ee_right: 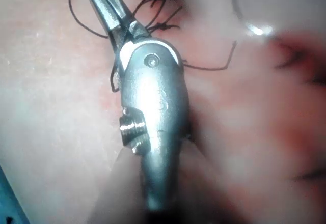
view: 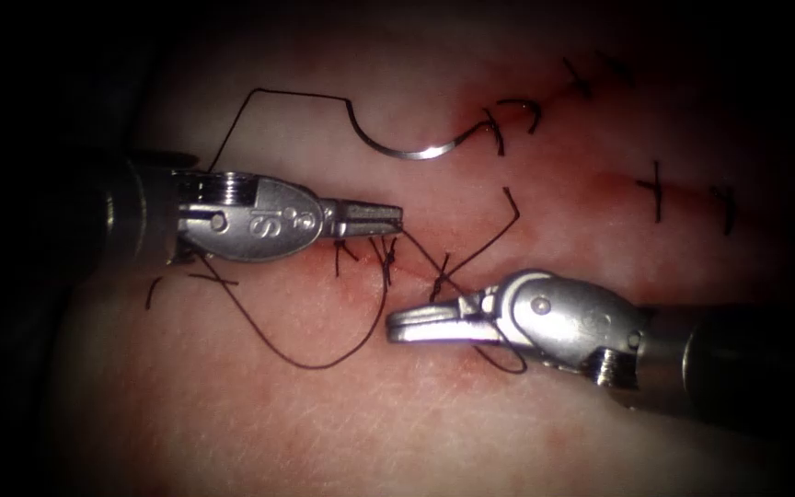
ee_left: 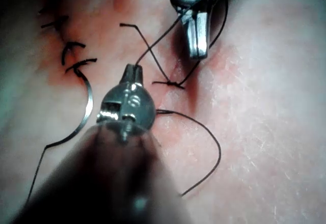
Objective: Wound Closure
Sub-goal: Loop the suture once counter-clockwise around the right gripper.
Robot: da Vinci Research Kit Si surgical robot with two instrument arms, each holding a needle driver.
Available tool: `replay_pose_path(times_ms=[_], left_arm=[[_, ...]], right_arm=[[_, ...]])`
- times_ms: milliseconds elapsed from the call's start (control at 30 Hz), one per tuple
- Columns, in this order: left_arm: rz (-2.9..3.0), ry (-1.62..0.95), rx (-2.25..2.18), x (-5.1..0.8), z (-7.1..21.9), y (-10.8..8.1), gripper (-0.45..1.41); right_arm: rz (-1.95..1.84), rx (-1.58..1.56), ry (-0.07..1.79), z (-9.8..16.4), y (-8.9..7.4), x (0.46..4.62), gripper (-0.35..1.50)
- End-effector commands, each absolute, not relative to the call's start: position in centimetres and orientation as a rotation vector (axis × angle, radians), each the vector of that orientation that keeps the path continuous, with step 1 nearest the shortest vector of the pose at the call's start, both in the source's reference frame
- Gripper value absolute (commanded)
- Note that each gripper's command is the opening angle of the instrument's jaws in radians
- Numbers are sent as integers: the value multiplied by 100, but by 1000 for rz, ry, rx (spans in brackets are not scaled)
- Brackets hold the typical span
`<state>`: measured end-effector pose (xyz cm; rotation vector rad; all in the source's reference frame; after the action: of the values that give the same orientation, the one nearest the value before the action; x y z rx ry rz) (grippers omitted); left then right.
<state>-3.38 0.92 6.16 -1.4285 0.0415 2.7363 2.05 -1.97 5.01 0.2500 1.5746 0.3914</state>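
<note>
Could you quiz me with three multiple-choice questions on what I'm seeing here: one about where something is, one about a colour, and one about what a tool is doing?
1. Where is the needle?
A. Lying free on the tissue, held by neither tool
B. Clamped in the right tool
C. Buried in the cut

2. What colour is the thread?
A. White
B. Dark, near black
C. Bright green

3. What does the left tool hold?
A. The needle's tip
B. A fold of tissue
C. The thread, at its jaw tips

Answers:
1. A: in the endoscope view the curved needle rests on the surface beyond both tools, with thread trailing from one end.
2. B: the loops and stitches read dark against the pale tissue.
3. C: a strand runs straight from its closed tips toward the knot beside the right tool.
</note>
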Motion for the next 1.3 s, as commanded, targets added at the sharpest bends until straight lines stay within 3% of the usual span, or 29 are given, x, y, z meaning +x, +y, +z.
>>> replay_pose_path(times_ms=[33,267,700,1300], left_arm=[[2730,36,-1423,-343,626,91,-45],[2711,45,-1390,-350,636,72,-45],[2710,76,-1362,-356,623,46,-45],[2724,116,-1373,-389,602,47,-45]], right_arm=[[438,265,1603,499,-207,219,-35],[695,149,1622,478,-208,232,-35],[1312,-317,1337,473,-218,202,-35],[1642,-273,1225,527,-230,152,-33]])
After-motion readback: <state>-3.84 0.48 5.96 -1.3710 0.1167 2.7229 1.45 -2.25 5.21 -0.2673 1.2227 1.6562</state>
